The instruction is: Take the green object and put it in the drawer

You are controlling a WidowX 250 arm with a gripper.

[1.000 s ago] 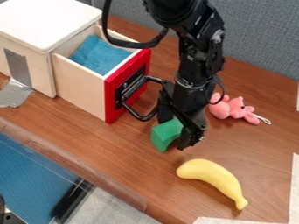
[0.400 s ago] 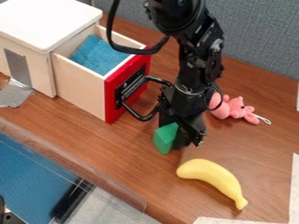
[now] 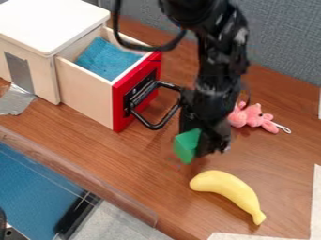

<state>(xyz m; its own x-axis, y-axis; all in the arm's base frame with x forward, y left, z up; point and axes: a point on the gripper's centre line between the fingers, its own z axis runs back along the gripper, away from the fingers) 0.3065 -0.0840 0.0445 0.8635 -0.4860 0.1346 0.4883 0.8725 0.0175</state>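
The black gripper [image 3: 202,144] hangs low over the wooden table, to the right of the drawer's handle and behind the banana. It is shut on the green block [image 3: 186,146], whose left side sticks out from between the fingers; the rest of the block is hidden behind them. Whether the block's lower tip touches the table, I cannot tell. At the upper left, the drawer [image 3: 87,92] stands pulled out of its white-topped cabinet, with a red front, a black handle and a blue cloth inside.
A yellow banana [image 3: 229,191] lies in front of the gripper. Just behind and to the right of the gripper is a pink plush toy [image 3: 253,116]. The drawer's black handle [image 3: 164,123] juts out close to the gripper's left side. A grey partition [image 3: 282,42] stands behind the table.
The gripper has shifted a little to the right, away from the drawer handle. The green block has turned and moved right along with it. Drawer, banana and plush toy have stayed put.
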